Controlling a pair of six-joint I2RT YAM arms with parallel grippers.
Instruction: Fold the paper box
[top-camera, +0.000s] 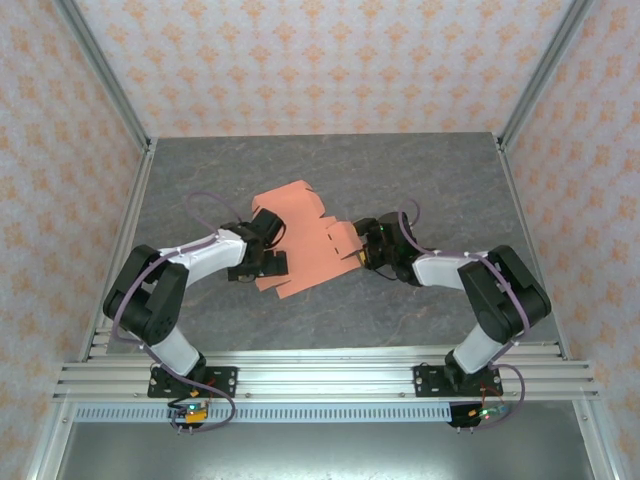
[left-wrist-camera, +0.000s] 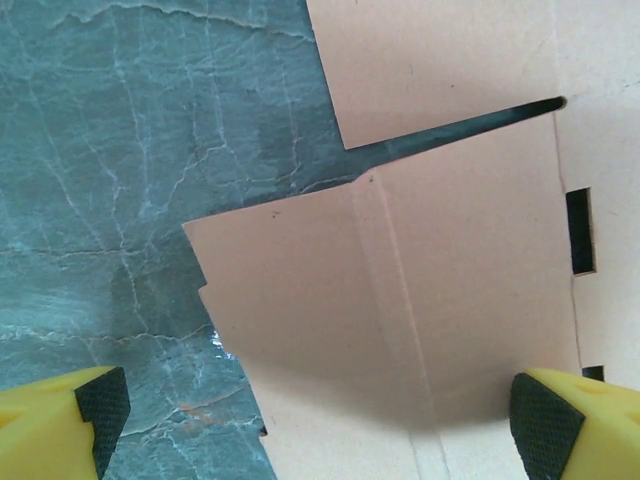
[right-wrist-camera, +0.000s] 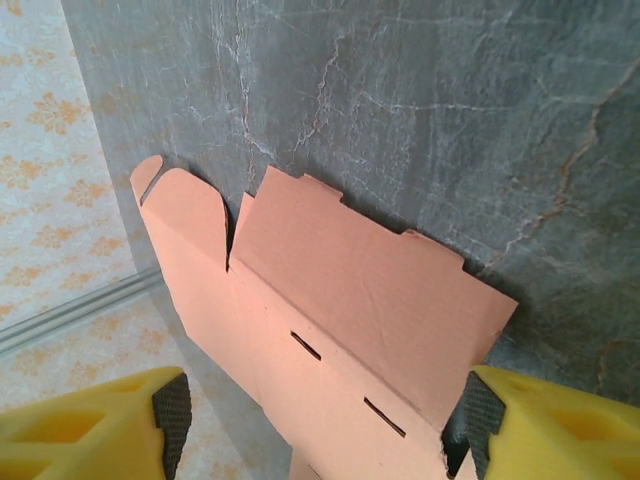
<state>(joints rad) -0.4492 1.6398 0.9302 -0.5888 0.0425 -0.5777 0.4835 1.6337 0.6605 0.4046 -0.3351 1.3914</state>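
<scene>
Lying unfolded mid-table between both arms, salmon paper box, one slotted flap tilted up, right gripper jaws apart either side of that flap, not clamped, left gripper spread wide over the sheet's opposite edge, grey marbled table.

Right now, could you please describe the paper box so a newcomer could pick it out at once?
On the grey marbled table, look between the left tool and right tool. The paper box lies there: an unfolded salmon-orange card sheet with flaps and slots, the table's only orange thing.
</scene>
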